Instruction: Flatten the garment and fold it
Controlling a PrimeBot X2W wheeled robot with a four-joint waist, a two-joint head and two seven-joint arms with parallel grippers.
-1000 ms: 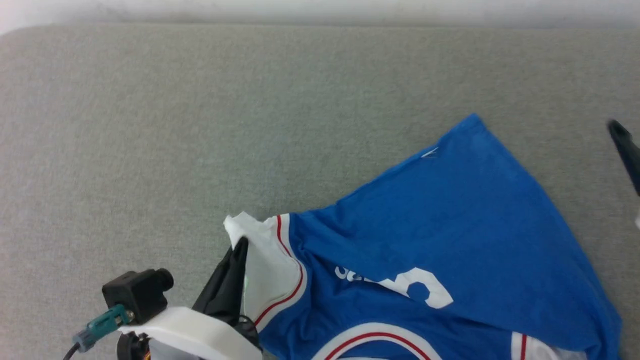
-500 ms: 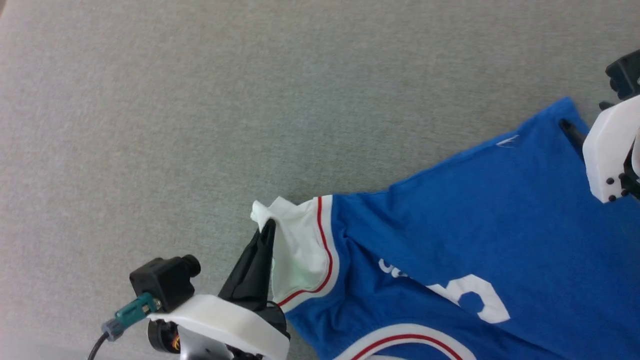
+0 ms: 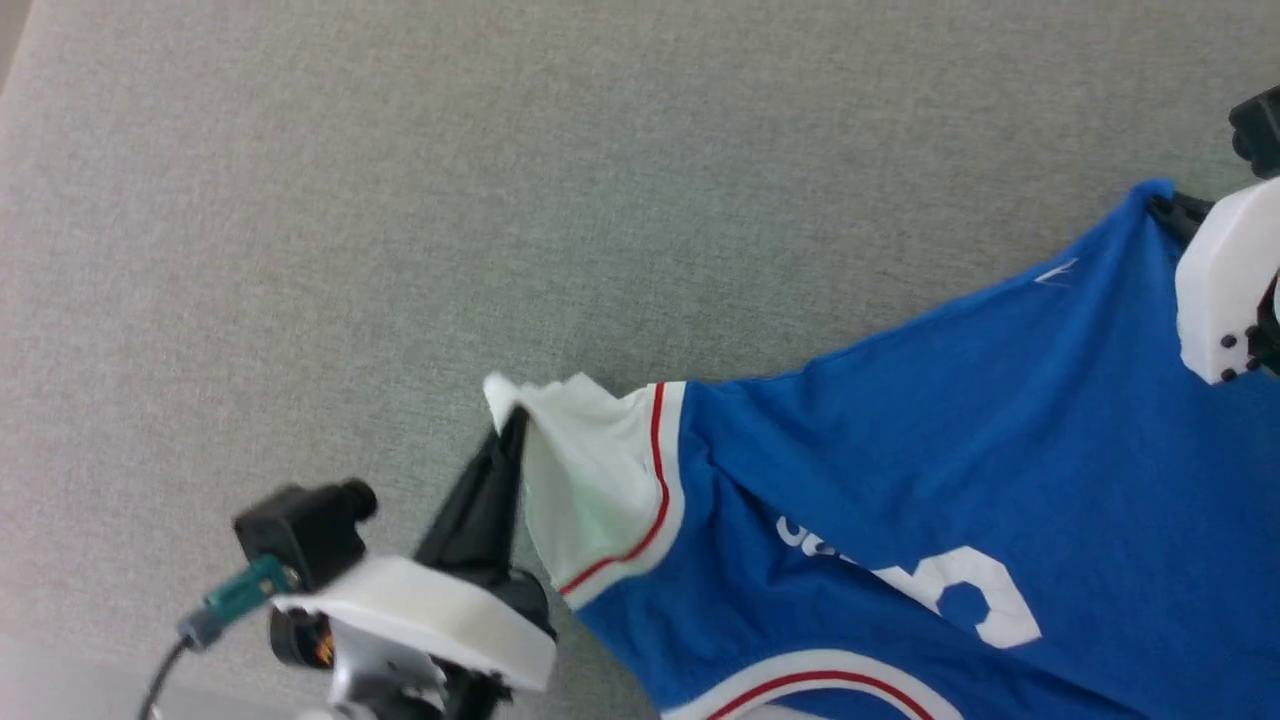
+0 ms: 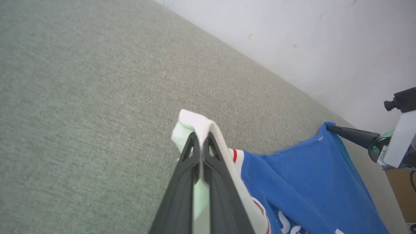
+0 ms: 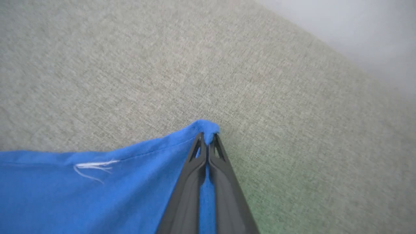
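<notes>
Flattening or folding: which step did this panel show? (student)

Flattening, by my reading. The garment (image 3: 950,450) lay partly spread on the grey cloth-covered bench (image 3: 300,200), drawn into a slanted sheet between my two arms. The left end effector (image 4: 201,138) was pinching the white sleeve (image 3: 590,470) at its edge; the right end effector (image 5: 206,136) was pinched likewise on a blue hem corner (image 5: 204,125). (operator)

What did the next move call for? (student)

I judged that both arms should lift the garment off the bench together, so that the body hung without the diagonal fold running from sleeve toward corner. Releasing either grip early risked the cloth slumping into a heap. (operator)

And what could not be read? (student)

The near part of the garment was cut off by the lower frame edge; the white lettering (image 3: 970,562) was partly covered by a fold; the second sleeve I could not place. That the held portions were lifted clear of the bench I could tell. A brown object (image 4: 399,191) at the left wrist view's margin was unidentifiable. (operator)
</notes>
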